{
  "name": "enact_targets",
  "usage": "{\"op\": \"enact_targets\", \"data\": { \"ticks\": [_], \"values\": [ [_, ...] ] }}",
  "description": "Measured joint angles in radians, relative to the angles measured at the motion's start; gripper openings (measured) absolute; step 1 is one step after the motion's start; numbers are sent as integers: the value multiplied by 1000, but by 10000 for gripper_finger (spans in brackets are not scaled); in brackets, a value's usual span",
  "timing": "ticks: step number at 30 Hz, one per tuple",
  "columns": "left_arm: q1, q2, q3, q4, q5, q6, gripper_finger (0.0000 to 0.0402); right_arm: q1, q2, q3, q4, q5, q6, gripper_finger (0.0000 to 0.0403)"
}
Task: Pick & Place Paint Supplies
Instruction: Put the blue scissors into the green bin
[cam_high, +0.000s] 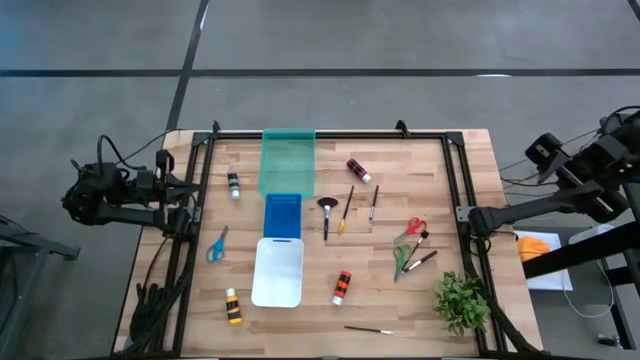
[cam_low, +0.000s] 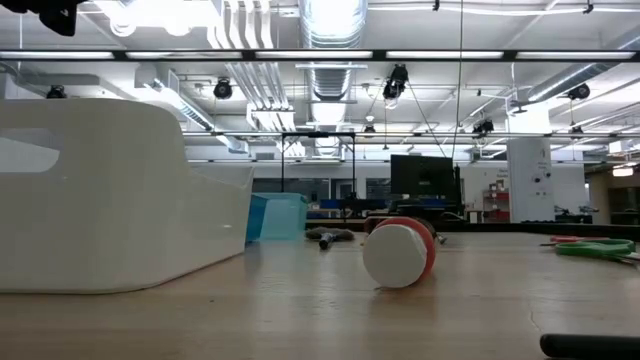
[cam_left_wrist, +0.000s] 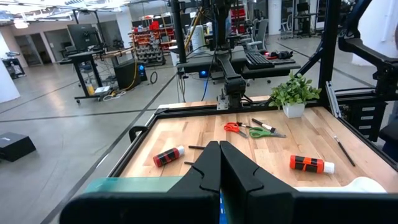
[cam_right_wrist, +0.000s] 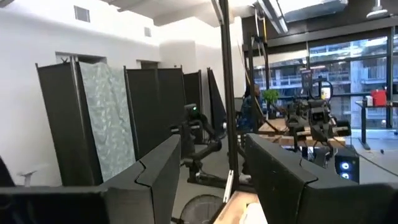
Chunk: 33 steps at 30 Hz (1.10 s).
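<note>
Across the wooden table (cam_high: 400, 170) the paint supplies are lying loose: a red-banded bottle (cam_high: 359, 170) near the green tray (cam_high: 288, 158), an orange-banded bottle (cam_high: 342, 287) just beside the white tray (cam_high: 278, 272), blue scissors (cam_high: 217, 245), red scissors (cam_high: 411, 229) and green scissors (cam_high: 401, 259). Above the table's left edge the left gripper (cam_left_wrist: 219, 163) is waiting with fingers pressed together. Beyond the right edge the right gripper (cam_right_wrist: 208, 171) is holding its fingers apart, gripping nothing.

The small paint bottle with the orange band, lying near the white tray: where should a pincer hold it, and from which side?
Grip the small paint bottle with the orange band across the middle of its round body, coming straight down from above. It lies flat on the wooden table, apart from the white tray, so both long sides seem free.
</note>
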Motion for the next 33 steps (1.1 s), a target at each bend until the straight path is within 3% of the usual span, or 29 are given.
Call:
{"op": "enact_targets", "data": {
  "ticks": [5,12,33],
  "values": [
    [0,0,0,0,0,0,1,-6,-54,22,-145,0,12,178],
    [0,0,0,0,0,0,1,-53,-100,18,-158,34,34,178],
    [0,0,0,0,0,0,1,-304,82,15,-252,-7,-91,178]
  ]
}}
